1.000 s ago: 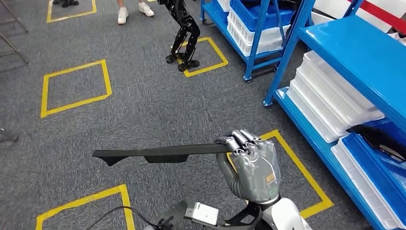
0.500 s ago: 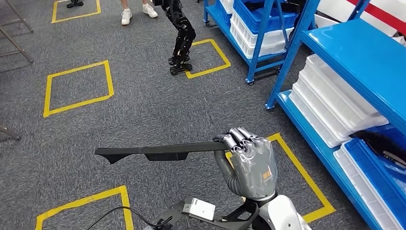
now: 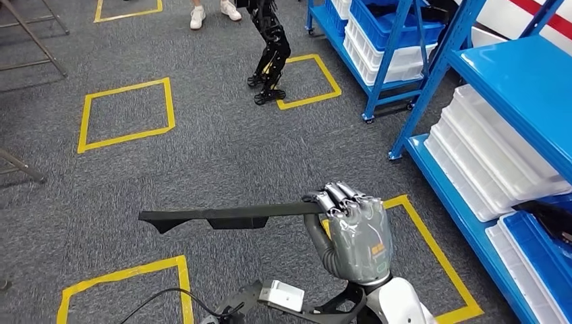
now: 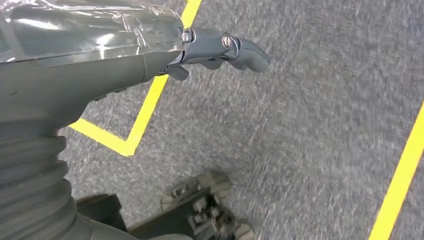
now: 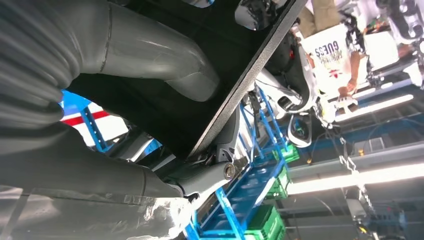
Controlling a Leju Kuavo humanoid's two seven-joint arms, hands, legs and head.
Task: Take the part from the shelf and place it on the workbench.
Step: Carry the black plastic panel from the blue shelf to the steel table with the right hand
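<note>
- your right hand (image 3: 354,233) grips the part (image 3: 229,216), a long flat black strip, by one end; it juts level toward your left, above the grey carpet (image 3: 202,148), touching nothing else.
- in the right wrist view the thumb (image 5: 150,60) lies across the part's (image 5: 220,65) dark face, with the darker fingers (image 5: 210,175) under its edge.
- your left hand (image 4: 220,47) hangs over the carpet with nothing in it; fingers look loosely extended, though you see little of them.
- yellow tape squares mark the floor: one (image 3: 125,111) ahead on your left, one corner (image 3: 128,283) near your feet, one (image 3: 432,256) beneath the right hand.
- another robot's black legs (image 3: 272,50) stand at the edge of a far tape square (image 3: 307,81), ahead of you.
- a person's white shoes (image 3: 212,12) are at the top, just beside those legs.
- a blue shelf rack (image 3: 512,81) runs along your right; its lower level holds stacked white trays (image 3: 485,155), contents not visible.
- nearer you on that level, a blue bin (image 3: 539,250) sits in a white tray; a dark item (image 3: 550,212) lies over its rim, too cut off to identify.
- a second blue rack (image 3: 378,61) farther off carries white and blue bins (image 3: 384,30); contents cannot be told.
- grey metal frame legs (image 3: 34,34) stand at far left.
</note>
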